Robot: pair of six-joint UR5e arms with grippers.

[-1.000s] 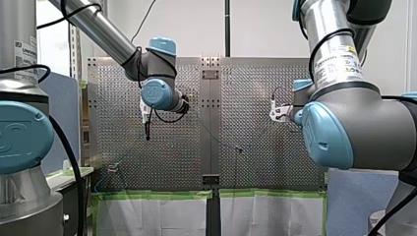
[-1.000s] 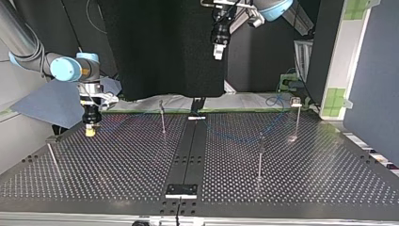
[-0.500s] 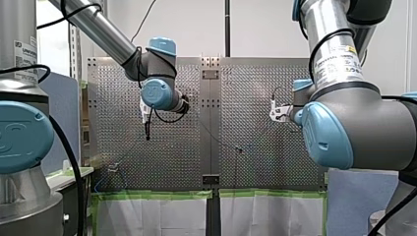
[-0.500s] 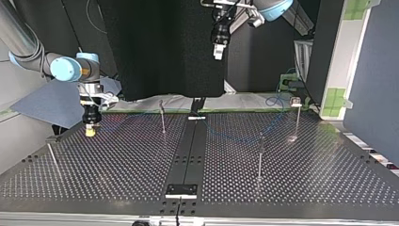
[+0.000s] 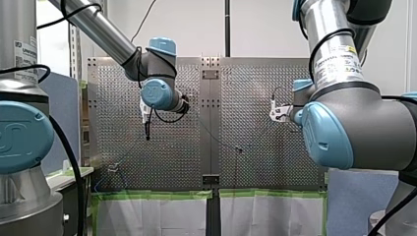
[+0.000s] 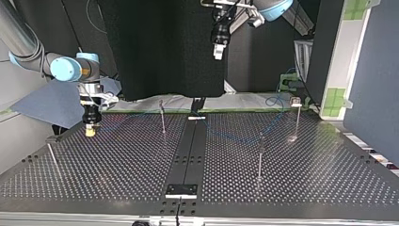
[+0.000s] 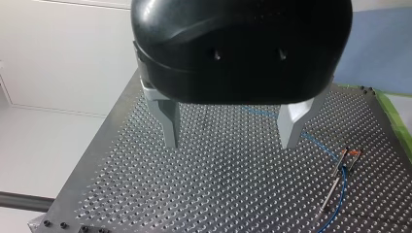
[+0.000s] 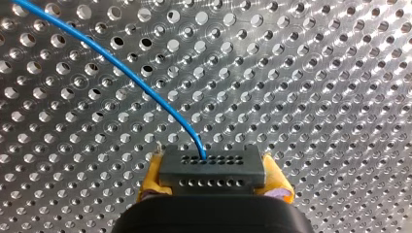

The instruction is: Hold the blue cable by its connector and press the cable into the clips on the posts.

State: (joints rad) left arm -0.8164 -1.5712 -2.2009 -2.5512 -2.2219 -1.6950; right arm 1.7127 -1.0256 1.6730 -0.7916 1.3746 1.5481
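My right claw (image 8: 214, 187) pinches the plug (image 8: 212, 167). The blue cable (image 8: 121, 65) runs away from it across the worktop (image 8: 316, 73) toward a post (image 6: 162, 117). My left claw (image 7: 228, 131) is spread, empty.

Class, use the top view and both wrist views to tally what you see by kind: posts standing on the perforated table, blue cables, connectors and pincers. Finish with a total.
posts: 4
blue cable: 1
connector: 1
pincers: 2, the left pincer open, the right pincer shut on the connector
Total: 8
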